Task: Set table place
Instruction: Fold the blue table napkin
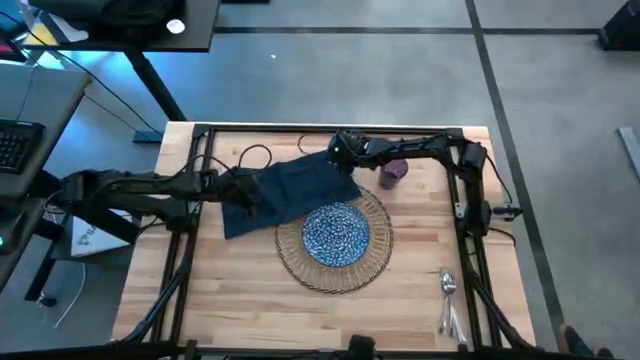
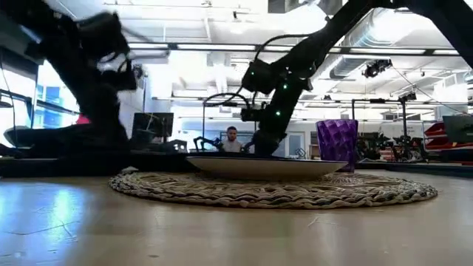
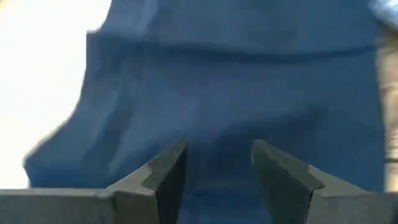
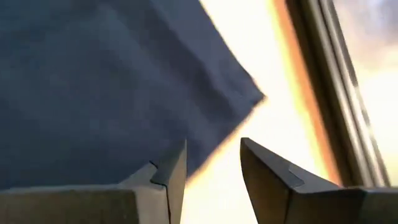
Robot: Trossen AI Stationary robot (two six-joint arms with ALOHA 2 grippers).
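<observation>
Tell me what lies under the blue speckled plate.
The plate sits centred on the round woven mat, whose rim shows around most of it. The mat rests on the wooden table. The napkin overlaps the mat's far-left edge. Whatever lies beneath the plate's middle is hidden.

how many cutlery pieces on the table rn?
2 discernible: cutlery lies together near the table's front right corner, right of the wicker mat. Too small to rule out a third.

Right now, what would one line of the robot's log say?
left gripper: open over napkin | right gripper: open at napkin corner | plate: on mat | cup: behind mat | cutlery: right
</observation>
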